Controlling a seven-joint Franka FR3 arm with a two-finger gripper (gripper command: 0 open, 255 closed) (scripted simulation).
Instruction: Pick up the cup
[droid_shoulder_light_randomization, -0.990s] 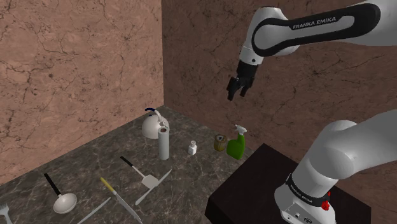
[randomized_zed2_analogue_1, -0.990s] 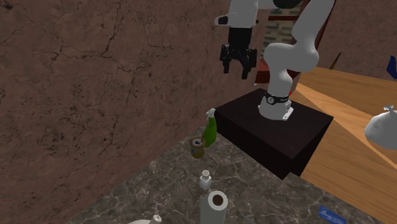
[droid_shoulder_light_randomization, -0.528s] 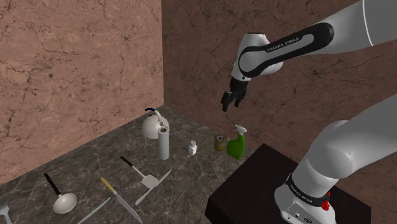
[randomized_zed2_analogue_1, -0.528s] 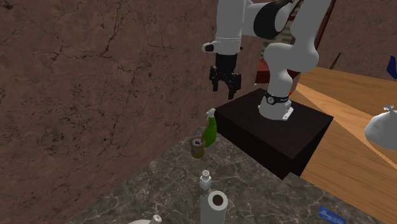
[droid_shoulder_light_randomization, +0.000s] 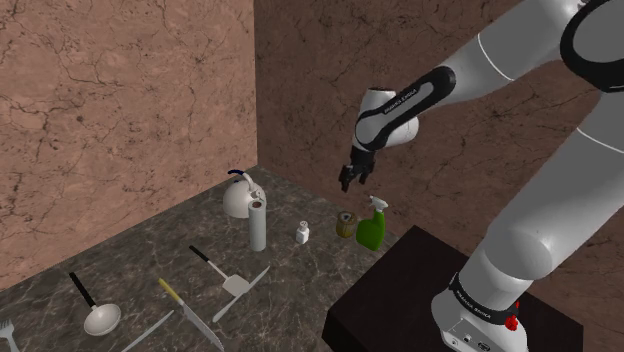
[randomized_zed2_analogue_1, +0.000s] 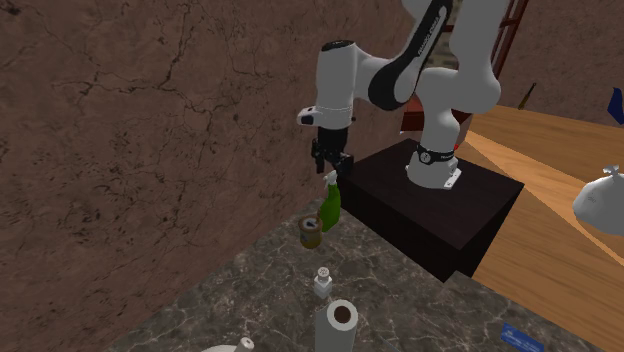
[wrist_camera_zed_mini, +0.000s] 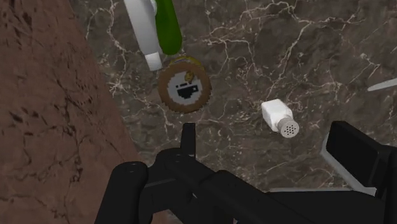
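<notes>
approach step: the hand is held wide and empty above the brown cup (stood beside the green spray bottle on the surface); lowering around it is judged next.

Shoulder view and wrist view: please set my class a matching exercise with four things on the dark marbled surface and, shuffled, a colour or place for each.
1 cup
2 spray bottle
3 shaker
4 paper towel roll

A green
B white, beside the kettle
C brown, cup picture on top
D small, white, holed cap

Pairs: 1-C, 2-A, 3-D, 4-B
</notes>
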